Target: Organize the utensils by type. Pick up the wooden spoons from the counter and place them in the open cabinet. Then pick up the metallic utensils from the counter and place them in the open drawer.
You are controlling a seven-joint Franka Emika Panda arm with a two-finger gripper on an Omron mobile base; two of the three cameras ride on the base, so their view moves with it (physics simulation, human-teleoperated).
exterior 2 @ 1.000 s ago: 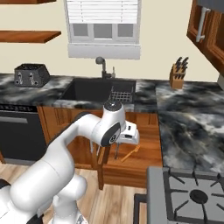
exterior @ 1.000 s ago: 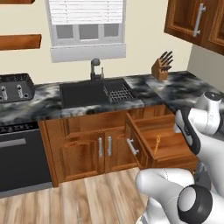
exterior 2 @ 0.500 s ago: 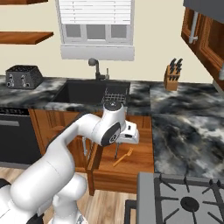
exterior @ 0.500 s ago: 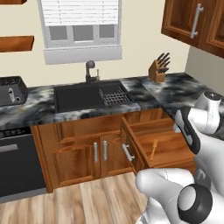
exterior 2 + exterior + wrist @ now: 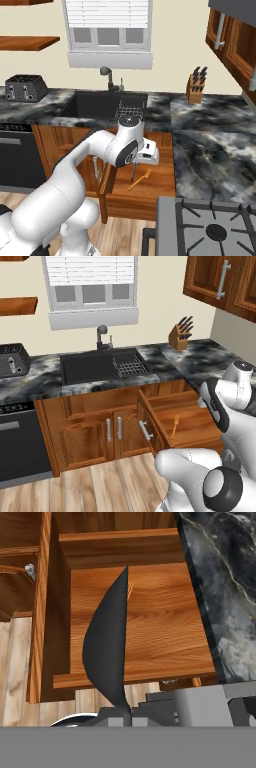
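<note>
Views have been shifted by the base, while the gripper (image 5: 137, 162) is kept clenched on the black utensil (image 5: 105, 647) above the open drawer (image 5: 150, 632) (release seems next).

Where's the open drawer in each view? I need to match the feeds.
Left base view: drawer right of centre, below the counter.
Right base view: lower centre, left of the counter.
Hand view: centre, behind the held utensil; counter at right.
Shared landmark: the counter edge.

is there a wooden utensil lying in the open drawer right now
Yes, an orange-brown wooden utensil lies on the floor of the open drawer.
</note>
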